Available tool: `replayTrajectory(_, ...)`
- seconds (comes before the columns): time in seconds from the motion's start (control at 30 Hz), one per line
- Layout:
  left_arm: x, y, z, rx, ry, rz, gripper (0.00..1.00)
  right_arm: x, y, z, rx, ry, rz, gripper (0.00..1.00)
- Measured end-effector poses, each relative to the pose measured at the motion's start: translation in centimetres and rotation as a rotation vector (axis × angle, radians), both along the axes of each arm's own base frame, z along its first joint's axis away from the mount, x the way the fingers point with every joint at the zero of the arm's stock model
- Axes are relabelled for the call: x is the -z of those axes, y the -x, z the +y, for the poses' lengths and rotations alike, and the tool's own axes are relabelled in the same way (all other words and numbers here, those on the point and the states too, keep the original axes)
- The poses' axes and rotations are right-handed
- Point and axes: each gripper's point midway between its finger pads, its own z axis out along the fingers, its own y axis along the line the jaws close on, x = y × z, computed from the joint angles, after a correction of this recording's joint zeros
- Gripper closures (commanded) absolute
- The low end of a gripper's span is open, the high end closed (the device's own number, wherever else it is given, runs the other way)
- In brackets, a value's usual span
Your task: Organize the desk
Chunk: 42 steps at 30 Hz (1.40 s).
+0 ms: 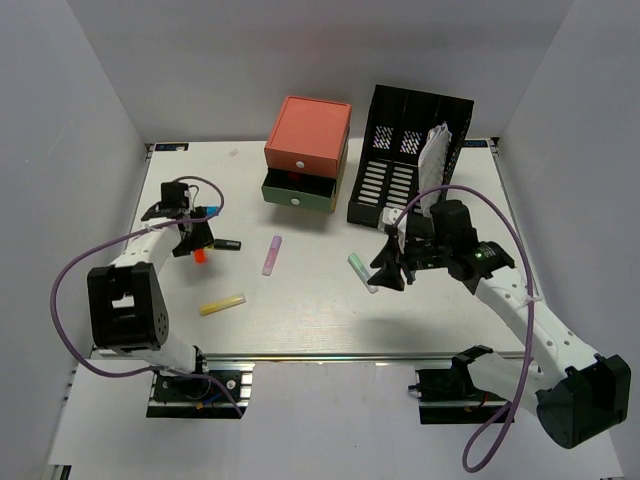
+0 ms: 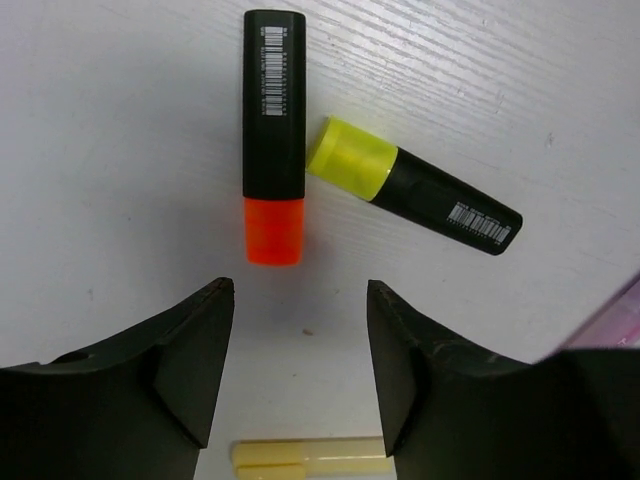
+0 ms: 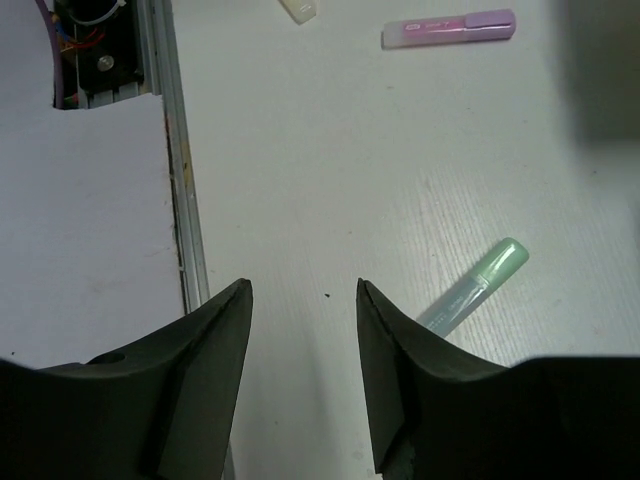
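Note:
The white desk (image 1: pixel 320 325) holds loose pens. My left gripper (image 1: pixel 193 238) (image 2: pixel 300 290) hovers open over its left side, nothing between its fingers. Just beyond its tips lie a black highlighter with an orange cap (image 2: pixel 273 130) (image 1: pixel 200 256) and a black highlighter with a yellow cap (image 2: pixel 415 187) (image 1: pixel 228 244), their caps nearly touching. My right gripper (image 1: pixel 388 275) (image 3: pixel 302 287) stands open and empty above bare desk, with a pale green pen (image 3: pixel 470 290) (image 1: pixel 360 270) lying just beside its right finger.
A pale yellow pen (image 1: pixel 222 305) (image 2: pixel 310 458) and a pink-purple highlighter (image 1: pixel 271 255) (image 3: pixel 450 30) lie mid-desk. At the back stand an orange and green drawer box (image 1: pixel 307 150) and a black file rack (image 1: pixel 410 155) holding paper (image 1: pixel 437 150). A metal rail (image 3: pixel 185 200) runs along the near edge.

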Motion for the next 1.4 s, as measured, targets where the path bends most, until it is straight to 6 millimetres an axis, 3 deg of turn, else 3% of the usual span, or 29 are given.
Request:
replayTrajectory(0.1,1.3,-0.2,0.0,0.011,0.005,0.028,0.47,-0.3,-0.4,-0.1,0.013,-0.006,-0.024,0.49)
replayTrajectory(0.2,3.0,-0.1,0.2,0.016,0.005,0.072,0.50,-0.3,-0.8,-0.4,0.029,-0.001,-0.027,0.49)
replayTrajectory(0.57,5.2,-0.4,1.4,-0.003,-0.032,0.128,0.41,-0.2,-1.2,-0.7,0.050,0.003,-0.030,0.49)
replayTrajectory(0.87,5.2,-2.8,2.0,-0.020,-0.049,0.101,0.39,-0.2,-1.4,-0.8,0.056,0.005,-0.029,0.50)
replayTrajectory(0.93,5.2,-3.4,2.1,-0.026,-0.053,0.095,0.42,-0.1,-1.4,-0.8,0.058,0.007,-0.027,0.49)
replayTrajectory(1.07,5.2,-4.3,2.4,-0.041,-0.060,0.083,0.64,0.2,-1.5,-0.9,0.062,0.012,-0.022,0.50)
replayTrajectory(1.23,5.2,-4.4,2.7,-0.051,-0.070,0.070,0.81,0.6,-1.6,-1.1,0.071,0.020,-0.014,0.50)
replayTrajectory(1.4,4.9,-2.3,2.1,-0.079,-0.037,0.049,0.99,0.8,-1.9,-1.2,0.080,0.026,-0.012,0.50)
